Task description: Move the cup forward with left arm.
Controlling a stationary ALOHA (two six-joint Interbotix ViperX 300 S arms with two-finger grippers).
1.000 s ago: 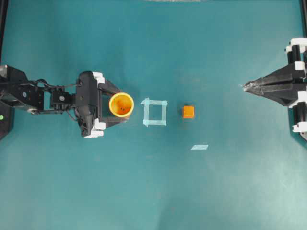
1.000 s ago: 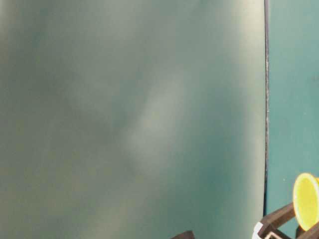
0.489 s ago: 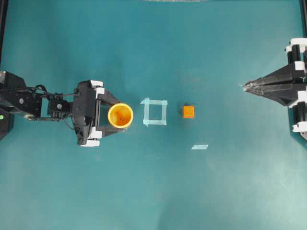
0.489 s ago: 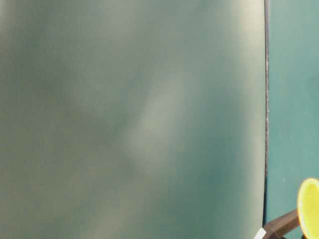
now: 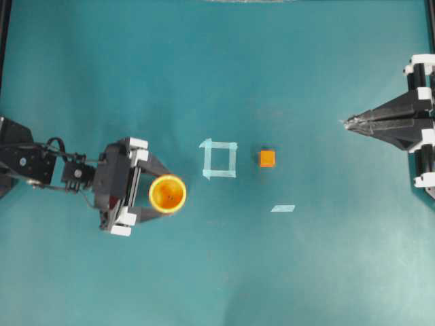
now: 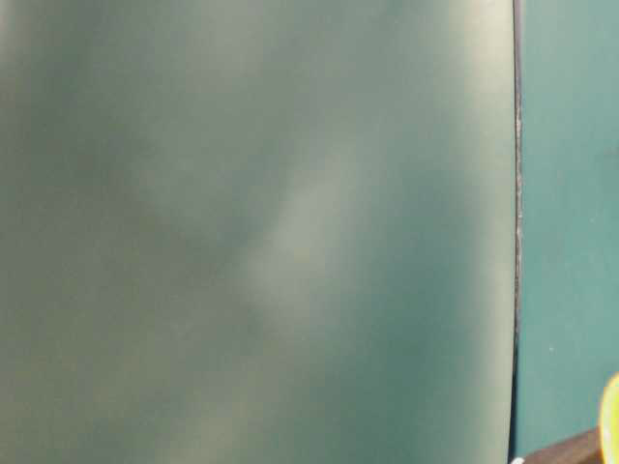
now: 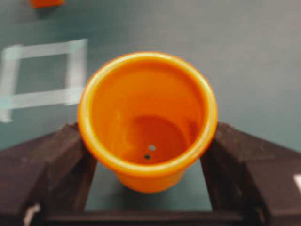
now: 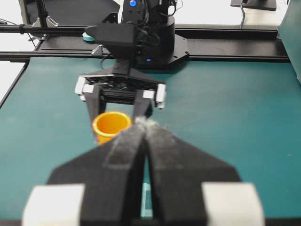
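Observation:
The yellow-orange cup is upright between the two fingers of my left gripper, which is shut on it at the lower left of the overhead view. In the left wrist view the cup fills the middle, with a dark finger pressed against each side below the rim. Its base seems slightly above the mat. A sliver of its rim shows at the table-level view's right edge. The cup also shows in the right wrist view. My right gripper is shut and empty at the far right, also seen in its own view.
A small orange cube sits on the teal mat right of a pale tape square, which lies up and right of the cup. A short tape strip lies below the cube. The square and cube show beyond the cup.
My left gripper has moved down and slightly left in the overhead view, carrying the cup away from beside the tape square. The right arm has not moved.

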